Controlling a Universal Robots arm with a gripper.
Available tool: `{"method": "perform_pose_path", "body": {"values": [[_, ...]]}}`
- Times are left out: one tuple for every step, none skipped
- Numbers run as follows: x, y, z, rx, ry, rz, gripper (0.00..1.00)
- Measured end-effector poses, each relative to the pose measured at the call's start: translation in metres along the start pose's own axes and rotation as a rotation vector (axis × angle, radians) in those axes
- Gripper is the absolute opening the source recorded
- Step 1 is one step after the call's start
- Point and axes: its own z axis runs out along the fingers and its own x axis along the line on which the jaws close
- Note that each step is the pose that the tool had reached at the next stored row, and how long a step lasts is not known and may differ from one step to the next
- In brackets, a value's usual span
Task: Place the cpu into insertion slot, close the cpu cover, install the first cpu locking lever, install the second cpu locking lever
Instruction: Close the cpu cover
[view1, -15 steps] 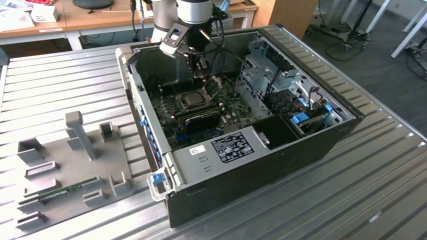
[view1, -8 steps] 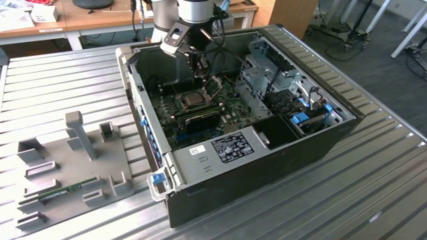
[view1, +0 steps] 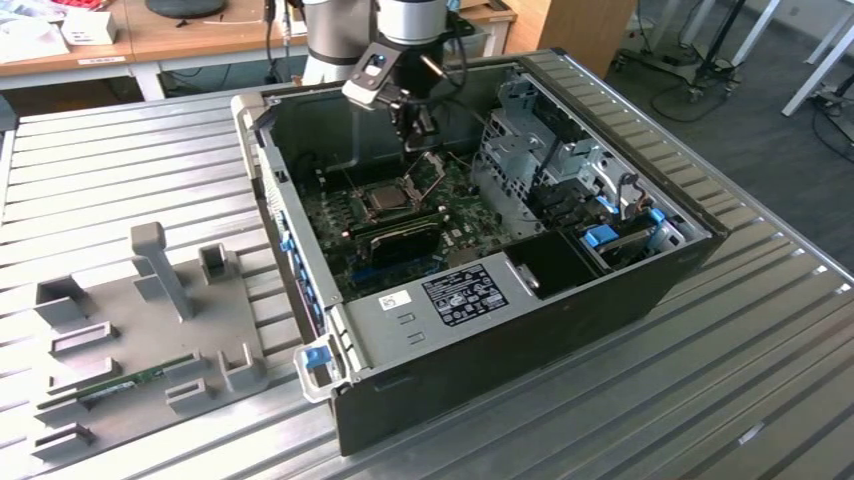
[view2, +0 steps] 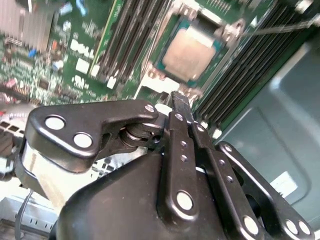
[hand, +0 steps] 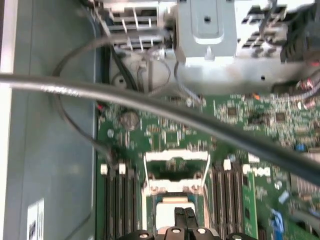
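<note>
**Chip seated, cover up**

Exterior view: the jaws hang inside the open computer case (view1: 587, 290), above the cpu (view1: 387, 197). The case lies on a ribbed metal bench (view1: 747, 380), with wooden desks (view1: 200, 35) behind.

Second wrist view: the jaws are pressed together and empty. The cpu sits in the insertion slot (view2: 155, 80).

First wrist view: the cpu cover (hand: 175, 156) stands open. Closing it likely needs an even push on its free edge, clear of the chip.

Square cpu (view2: 190, 52): dull grey-brown metal top, matt. Hand (view2: 181, 102): glossy black metal links, shiny rivets. Thin silvery cpu cover frame (hand: 175, 156): bright bare metal. Ribbed grey metal worktop (view1: 747, 330): smooth, satin.
</note>
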Motion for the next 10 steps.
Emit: {"method": "perform_pose_path", "body": {"values": [[0.0002,0.0045,0.0003,0.0,0.0,0.0,0.11],[0.0004,0.009,0.0007,0.0,0.0,0.0,0.11],[0.0005,0.0133,0.001,0.0,0.0002,0.0,0.11],[0.0007,0.0178,0.0013,-0.0001,0.0001,0.0,0.11],[0.0008,0.0218,0.0016,0.0,0.0001,0.0,0.11],[0.001,0.0257,0.0019,0.0,-0.0001,0.0,0.11],[0.0012,0.0294,0.0021,0.0001,-0.0002,0.0,0.11],[0.0013,0.0329,0.0024,0.0001,-0.0002,0.0,0.11],[0.0015,0.0363,0.0026,0.0001,-0.0001,0.0,0.11],[0.0016,0.0395,0.0029,0.0,0.0,0.0,0.11]]}}
